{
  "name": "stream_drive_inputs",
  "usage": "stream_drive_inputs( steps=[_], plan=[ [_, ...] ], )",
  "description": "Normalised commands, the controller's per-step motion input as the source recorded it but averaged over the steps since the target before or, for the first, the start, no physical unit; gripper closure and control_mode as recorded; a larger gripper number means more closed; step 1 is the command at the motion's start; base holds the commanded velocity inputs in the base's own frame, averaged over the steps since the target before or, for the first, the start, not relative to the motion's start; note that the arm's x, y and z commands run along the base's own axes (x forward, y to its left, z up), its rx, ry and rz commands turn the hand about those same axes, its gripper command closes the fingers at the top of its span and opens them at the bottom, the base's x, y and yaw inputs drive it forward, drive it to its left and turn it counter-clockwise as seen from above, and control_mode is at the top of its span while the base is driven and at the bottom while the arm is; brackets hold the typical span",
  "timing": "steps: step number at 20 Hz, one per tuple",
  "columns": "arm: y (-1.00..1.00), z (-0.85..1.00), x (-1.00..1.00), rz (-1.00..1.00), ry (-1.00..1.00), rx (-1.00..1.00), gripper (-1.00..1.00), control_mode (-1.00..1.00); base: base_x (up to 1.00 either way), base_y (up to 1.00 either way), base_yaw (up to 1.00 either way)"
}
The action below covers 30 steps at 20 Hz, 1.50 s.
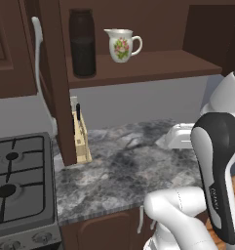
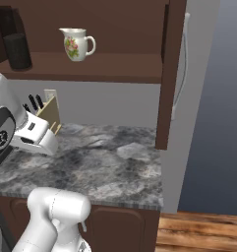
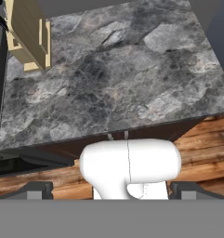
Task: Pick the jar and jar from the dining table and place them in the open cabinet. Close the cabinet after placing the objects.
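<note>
Tall jar (image 1: pixel 83 44) upright on cabinet shelf (image 1: pixel 153 68), left of jug (image 1: pixel 122 45) | gripper (image 3: pixel 111 191) wide, empty, above counter (image 3: pixel 113 74)

No readable words, numbers or brand names anywhere; the black band on the robot arm (image 1: pixel 217 195) carries small pale lettering, too blurred to make out; the white jug (image 1: pixel 121 45) bears a flower picture, no writing.

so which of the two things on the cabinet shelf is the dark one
The tall jar, a plain dark brown-black cylinder at the shelf's left end. The jug beside it is white with a floral print and a handle.
</note>
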Motion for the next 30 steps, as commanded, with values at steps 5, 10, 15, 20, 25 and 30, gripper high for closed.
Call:
stream_drive_inputs(
  steps=[5, 10, 15, 20, 25, 30],
  plan=[
    [0.0, 0.0, 0.0, 0.0, 0.0, 0.0, -1.0, 1.0, -0.51, -0.02, 0.0],
    [0.0, 0.0, 0.0, 0.0, 0.0, 0.0, -1.0, 1.0, -0.62, -0.01, 0.0],
    [0.0, 0.0, 0.0, 0.0, 0.0, 0.0, -1.0, 1.0, -0.56, 0.0, 0.11],
    [0.0, 0.0, 0.0, 0.0, 0.0, 0.0, -1.0, 1.0, -0.35, 0.0, 0.7],
    [0.0, 0.0, 0.0, 0.0, 0.0, 0.0, -1.0, 1.0, -0.27, -0.01, 0.91],
    [0.0, 0.0, 0.0, 0.0, 0.0, 0.0, -1.0, 1.0, -0.26, -0.01, 0.92]
  ],
)
